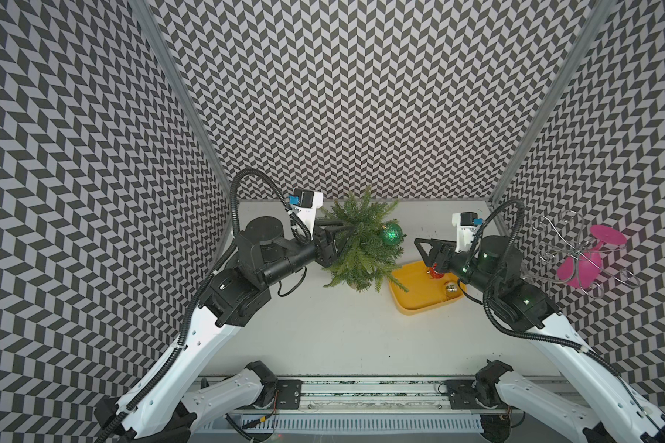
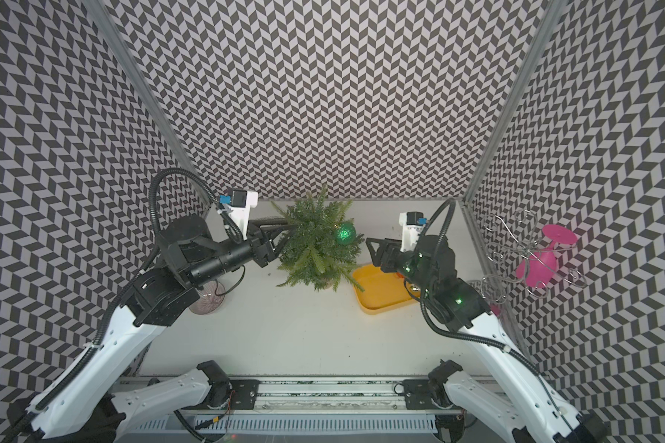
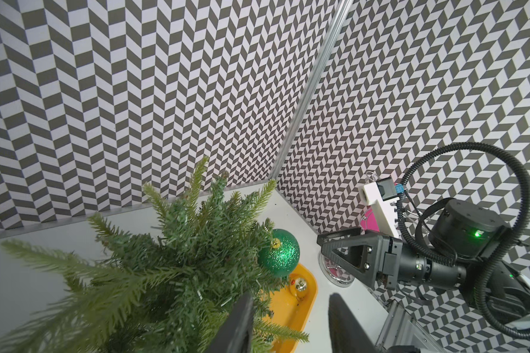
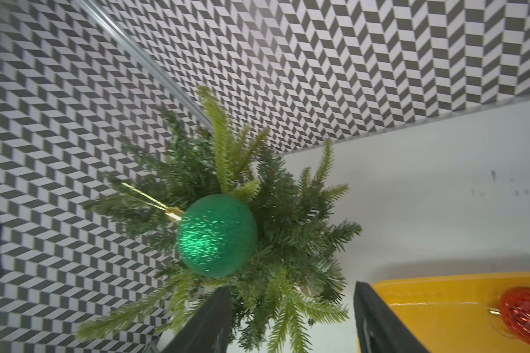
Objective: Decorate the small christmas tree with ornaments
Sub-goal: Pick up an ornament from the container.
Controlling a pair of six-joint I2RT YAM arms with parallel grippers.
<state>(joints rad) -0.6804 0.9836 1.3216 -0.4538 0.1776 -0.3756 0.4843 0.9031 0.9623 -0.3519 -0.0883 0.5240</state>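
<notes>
The small christmas tree (image 1: 361, 245) stands at the back middle of the table (image 1: 342, 333), close before the back wall, with one ornament (image 1: 391, 234) hanging on its right side. The tray (image 1: 419, 303) lies just right of and before the tree, a low branch reaching over its left end. Inside it a second ornament (image 1: 434, 273) lies at the far edge and a third ornament (image 1: 450, 289) near the right end. The left gripper (image 1: 346, 234) sits against the tree's left side, the right gripper (image 1: 420, 246) hangs above the tray's far edge, and a goblet (image 1: 580, 264) sits further right by the side wall.
</notes>
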